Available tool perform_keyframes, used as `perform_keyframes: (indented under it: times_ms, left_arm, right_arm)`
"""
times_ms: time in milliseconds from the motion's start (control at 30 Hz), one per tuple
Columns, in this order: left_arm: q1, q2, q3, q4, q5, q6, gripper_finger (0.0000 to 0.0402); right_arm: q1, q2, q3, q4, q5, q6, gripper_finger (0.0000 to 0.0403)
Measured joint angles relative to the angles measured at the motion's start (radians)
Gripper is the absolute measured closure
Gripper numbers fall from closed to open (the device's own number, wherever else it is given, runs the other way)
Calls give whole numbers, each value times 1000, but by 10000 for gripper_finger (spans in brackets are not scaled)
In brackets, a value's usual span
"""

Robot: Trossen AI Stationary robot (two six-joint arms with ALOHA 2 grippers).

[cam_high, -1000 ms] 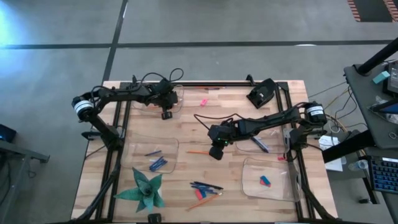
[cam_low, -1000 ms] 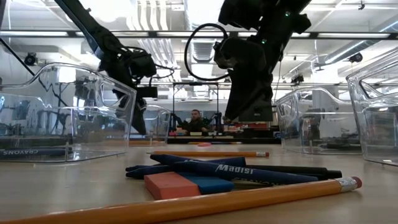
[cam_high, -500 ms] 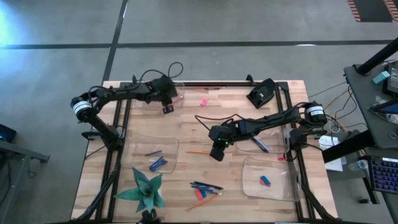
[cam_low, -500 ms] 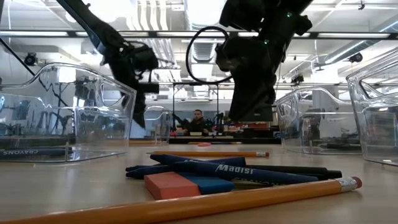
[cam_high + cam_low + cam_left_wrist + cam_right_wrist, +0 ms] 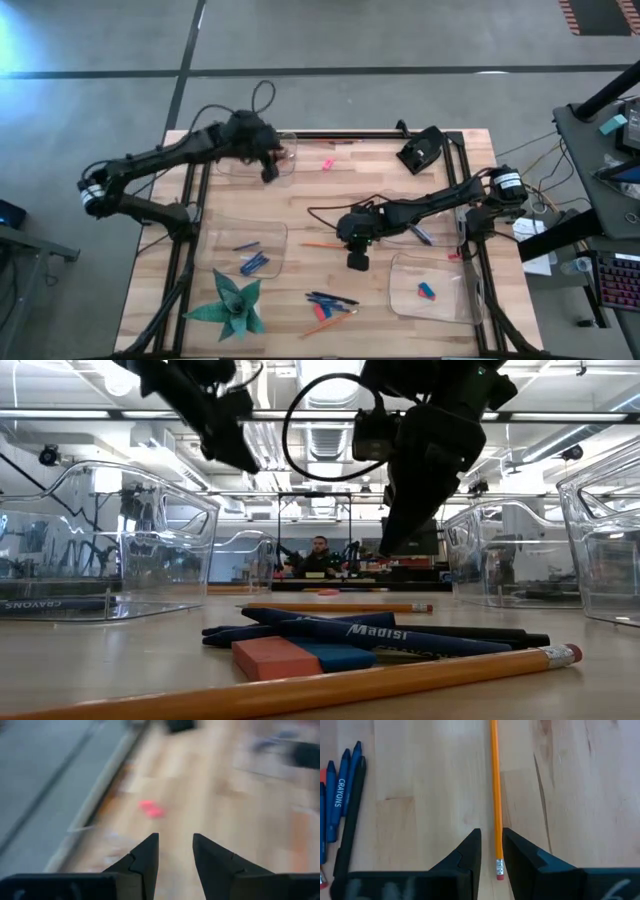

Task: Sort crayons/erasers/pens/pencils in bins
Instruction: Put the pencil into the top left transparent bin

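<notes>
The pale wooden slatted worktop (image 5: 300,200) is carrying four shallow clear plastic bins. The far-left bin (image 5: 285,160) is sitting under the left end effector (image 5: 270,172), whose fingers are standing apart with nothing between them. The near-left bin (image 5: 225,235) is holding short blue crayons (image 5: 252,263). The right-hand bin (image 5: 440,235) beside the right arm is holding dark slender pens (image 5: 418,232), and the near-right bin (image 5: 400,300) is holding a bright blue eraser (image 5: 427,291) with a red one touching it. A green spiky paper star (image 5: 232,303) is lying at the near-left corner. Near the front edge, a loose heap of dark pens, blue crayons and an orange pencil (image 5: 330,303) is waiting unsorted. The right end effector (image 5: 357,262) is hanging over the middle of the worktop, its fingers (image 5: 470,855) slightly apart and holding nothing, straddling a long thin orange pencil (image 5: 495,795) that is lying flat on the wood. A small pink eraser (image 5: 327,164) is lying alone on the far side.
</notes>
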Motion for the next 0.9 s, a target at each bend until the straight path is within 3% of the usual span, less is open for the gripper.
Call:
perform_keyframes:
  times_ms: [67,233,400,700,900]
  left_arm:
    - [-90,-12,-21,-11,6,-17,295]
    - [-323,4,-35,5,-109,-19,295]
    - [-474,70,-34,25,-154,-45,295]
    - [-552,276,-34,216,-162,-168,295]
    - [-577,377,-34,303,-136,-254,295]
  right_arm:
    - [2,-3,11,-29,0,2,335]
    - [14,-11,100,-193,2,37,335]
    - [42,-11,221,-408,60,75,335]
    - [123,-14,387,-678,133,182,335]
    - [206,-63,405,-842,144,243,335]
